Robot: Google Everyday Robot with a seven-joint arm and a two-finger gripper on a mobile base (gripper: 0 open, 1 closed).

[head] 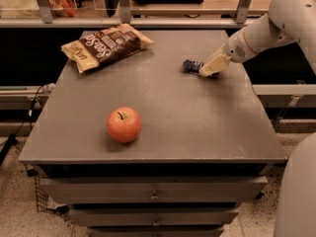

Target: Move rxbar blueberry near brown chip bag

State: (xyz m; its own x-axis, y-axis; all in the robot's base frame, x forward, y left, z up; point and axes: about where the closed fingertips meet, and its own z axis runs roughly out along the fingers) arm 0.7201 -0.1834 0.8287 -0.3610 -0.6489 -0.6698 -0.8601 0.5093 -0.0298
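The rxbar blueberry (pixel 191 65) is a small dark navy wrapper lying on the grey table (pixel 187 117), right of centre towards the back. My gripper (pixel 210 66) comes in from the right on a white arm and is down over the bar's middle. The bar's left end sticks out from under it. The brown chip bag (pixel 106 46) lies flat at the table's back left corner, well apart from the bar.
A red-orange apple (pixel 124 125) stands on the table front left of centre. A shelf rail with upright posts (pixel 148 21) runs behind the table. Drawers (pixel 154 195) sit below the tabletop.
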